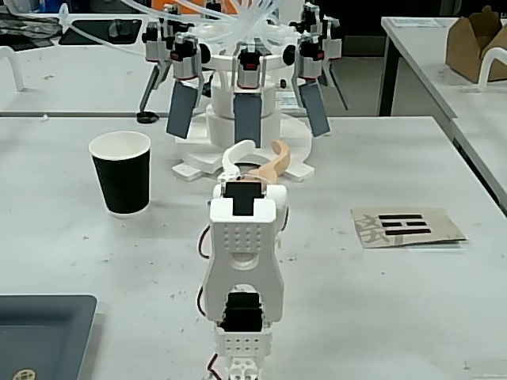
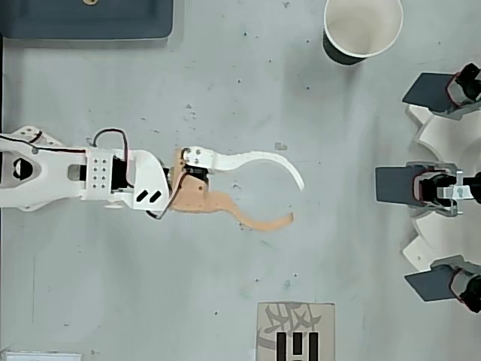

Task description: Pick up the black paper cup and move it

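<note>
Your cup [image 2: 362,28] stands upright on the counter [image 2: 225,75], empty with its white inside showing, well apart from your gripper [image 2: 295,201]. The jaws are shut, grasping nothing.

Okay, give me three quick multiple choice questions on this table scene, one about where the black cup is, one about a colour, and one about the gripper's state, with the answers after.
1. In the overhead view, where does the black paper cup stand relative to the gripper?
A. Toward the top right
B. Toward the bottom left
C. Between its fingers

2. What colours are the gripper's two fingers?
A. Both black
B. One white, one tan
C. One blue, one red

3. What is the gripper's state?
A. Shut on the cup
B. Shut and empty
C. Open and empty

Answers:
1 A: the cup sits at the top edge, clear of the gripper.
2 B: both views show a white and a tan finger.
3 B: the curved fingers are shut with bare table between them.
</note>
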Controlling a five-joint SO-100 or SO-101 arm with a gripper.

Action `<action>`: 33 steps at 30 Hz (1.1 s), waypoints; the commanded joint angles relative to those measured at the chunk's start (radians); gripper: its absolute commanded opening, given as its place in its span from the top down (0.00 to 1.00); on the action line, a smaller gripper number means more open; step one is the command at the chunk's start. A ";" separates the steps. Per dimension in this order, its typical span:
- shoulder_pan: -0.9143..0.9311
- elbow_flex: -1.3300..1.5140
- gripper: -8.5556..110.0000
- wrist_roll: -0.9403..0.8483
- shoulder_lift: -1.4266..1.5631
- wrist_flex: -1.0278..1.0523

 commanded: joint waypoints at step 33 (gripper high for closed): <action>-0.156 0.430 0.61 0.008 0.402 -0.066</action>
